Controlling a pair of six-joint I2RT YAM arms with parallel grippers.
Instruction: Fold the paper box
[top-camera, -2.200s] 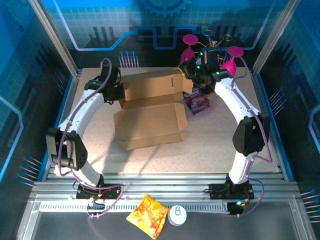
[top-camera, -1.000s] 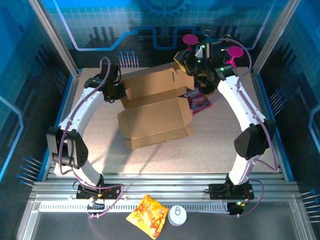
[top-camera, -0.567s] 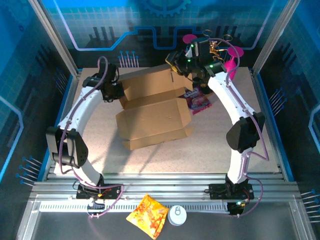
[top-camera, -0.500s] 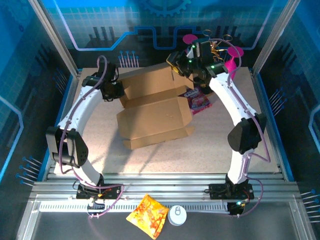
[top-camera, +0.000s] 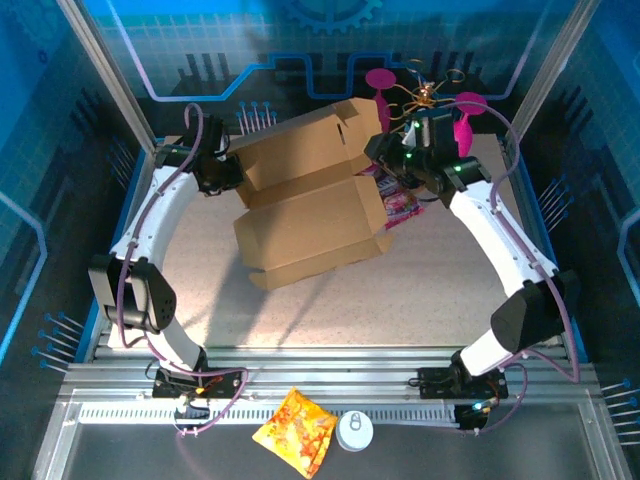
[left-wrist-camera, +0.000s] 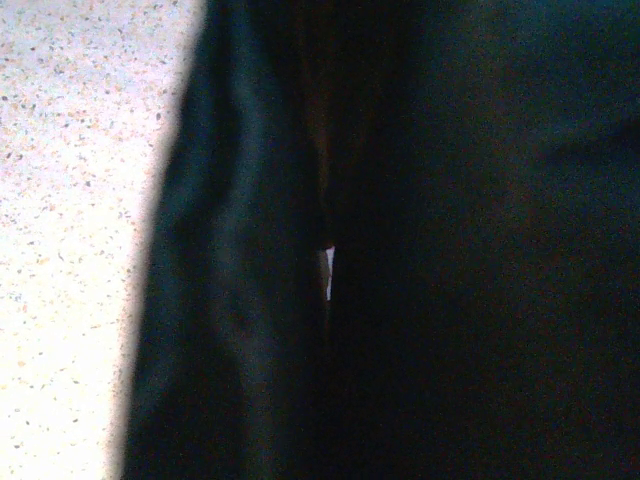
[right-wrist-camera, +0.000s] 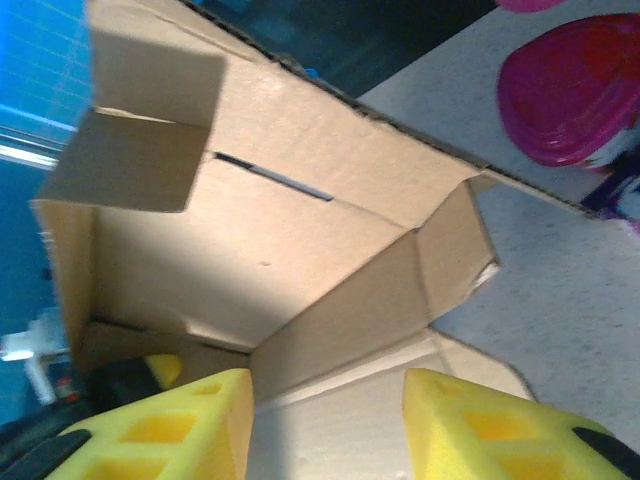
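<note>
Top view, from the left of the frame: the left arm is arching up from the lower left, and the left gripper (top-camera: 221, 172) is pressing against the left end of the paper box (top-camera: 310, 228) in the upper left centre. Its jaws are nearly closed. In the left wrist view a dark, blurred mass is sitting close to the lens, with a strip of the speckled table (left-wrist-camera: 60, 200) lying along the left edge. In the top view the paper box is occupying the centre of the table (top-camera: 430, 290). Its open lower panel is lying tilted, with the right end higher in the frame, and its rear panel is rising toward the upper centre. To the right of that panel, the right gripper (top-camera: 388, 156) is hanging just beside the box's upper right corner. In the right wrist view the right gripper (right-wrist-camera: 325, 425) is showing its yellow fingers (right-wrist-camera: 170, 430) set wide apart at the bottom edge. They are gripping nothing, and the box's open interior (right-wrist-camera: 300, 230), with its slot and flaps, is spreading above them. A red snack packet (top-camera: 403, 203) is lying just right of the box, partly under the right arm. Two magenta goblets (top-camera: 468, 103) are standing at the upper right. An orange packet (top-camera: 295, 430) and a white disc (top-camera: 354, 430) are resting side by side at the bottom centre, below the arm bases.
</note>
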